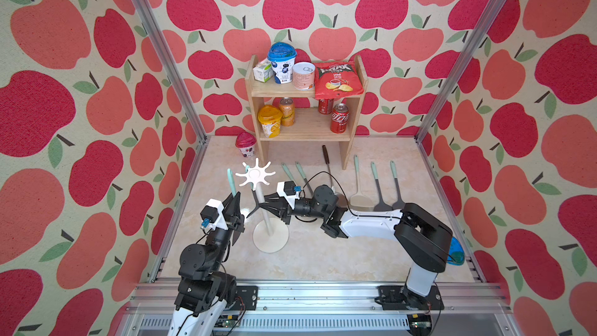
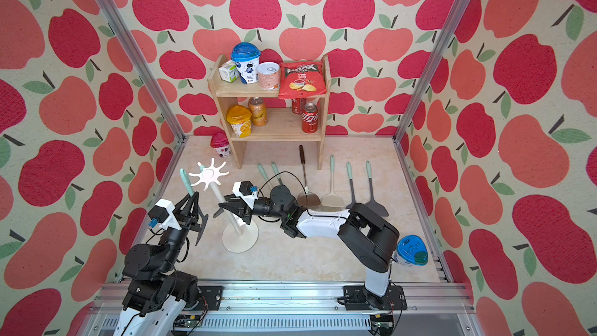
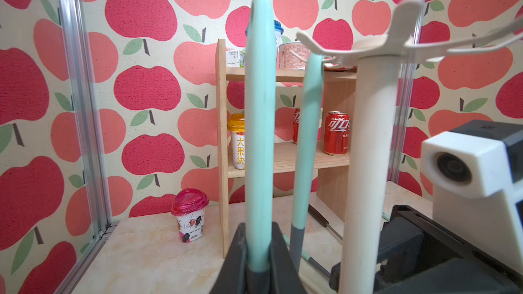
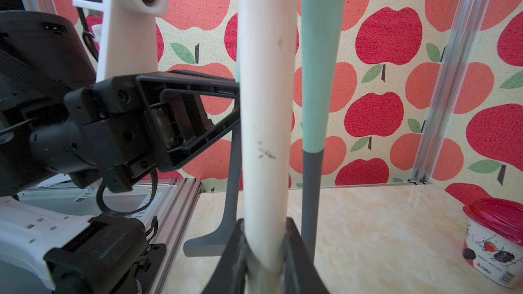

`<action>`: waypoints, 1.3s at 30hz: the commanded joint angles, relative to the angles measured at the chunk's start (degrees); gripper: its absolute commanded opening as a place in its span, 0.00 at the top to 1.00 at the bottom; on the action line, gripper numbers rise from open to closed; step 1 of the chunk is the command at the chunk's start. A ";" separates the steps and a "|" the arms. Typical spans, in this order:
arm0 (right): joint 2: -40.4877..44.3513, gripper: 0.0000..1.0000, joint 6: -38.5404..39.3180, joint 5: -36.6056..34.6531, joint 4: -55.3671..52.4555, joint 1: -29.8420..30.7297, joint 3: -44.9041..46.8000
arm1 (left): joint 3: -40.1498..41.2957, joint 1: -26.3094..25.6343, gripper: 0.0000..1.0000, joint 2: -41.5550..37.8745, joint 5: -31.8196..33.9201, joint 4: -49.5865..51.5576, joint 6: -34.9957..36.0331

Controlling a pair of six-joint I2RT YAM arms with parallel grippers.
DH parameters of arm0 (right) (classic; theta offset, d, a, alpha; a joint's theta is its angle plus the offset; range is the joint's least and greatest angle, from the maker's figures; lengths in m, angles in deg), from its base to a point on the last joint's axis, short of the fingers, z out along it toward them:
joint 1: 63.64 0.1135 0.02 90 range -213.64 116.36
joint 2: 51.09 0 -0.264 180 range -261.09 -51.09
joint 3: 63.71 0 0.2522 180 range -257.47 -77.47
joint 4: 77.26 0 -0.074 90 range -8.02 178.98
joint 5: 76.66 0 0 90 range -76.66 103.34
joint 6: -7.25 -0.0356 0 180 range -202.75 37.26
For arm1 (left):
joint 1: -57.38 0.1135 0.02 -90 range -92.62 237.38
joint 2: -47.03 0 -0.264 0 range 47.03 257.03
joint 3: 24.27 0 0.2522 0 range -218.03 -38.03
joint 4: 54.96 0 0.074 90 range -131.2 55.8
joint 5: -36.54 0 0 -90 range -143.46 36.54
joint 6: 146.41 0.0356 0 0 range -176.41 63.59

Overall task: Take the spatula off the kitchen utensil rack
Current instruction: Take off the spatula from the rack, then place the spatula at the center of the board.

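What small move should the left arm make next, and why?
Probably carry the spatula sideways away from the kitchen utensil rack: the left gripper is shut on its handle, whose tip already stands clear of the prongs, while the right gripper clamps the pole.

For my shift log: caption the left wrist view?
Left gripper clamps a mint spatula handle beside the white rack pole.

Red can [image 3: 336, 134], right end of the lower tier of the wooden shelf [image 1: 307, 124]: you can read white Coca-Cola script in Chinese, 可口.
Yellow-lidded cup [image 3: 236, 142], left end of the lower tier: you see 大果块 running downward.
Chips bag [image 1: 339, 79], right end of the upper tier: "KRAX" in large letters.
Orange can [image 1: 287, 112], lower tier: probably "Schweppes"; it is too blurred for you to be sure.
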 commanded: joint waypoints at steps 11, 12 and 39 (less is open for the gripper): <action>1.01 0.97 0.34 -0.48 -2.33 0.15 0.40 | -7.39 0.58 1.00 8.41 15.02 -0.48 -2.69; 1.20 0.97 0.27 -0.43 -2.31 0.10 0.49 | -8.15 0.70 1.00 10.06 16.82 -0.95 -2.76; 3.32 0.96 0.27 2.19 -2.54 -0.05 2.14 | -75.18 27.41 1.00 70.71 -6.04 47.95 10.82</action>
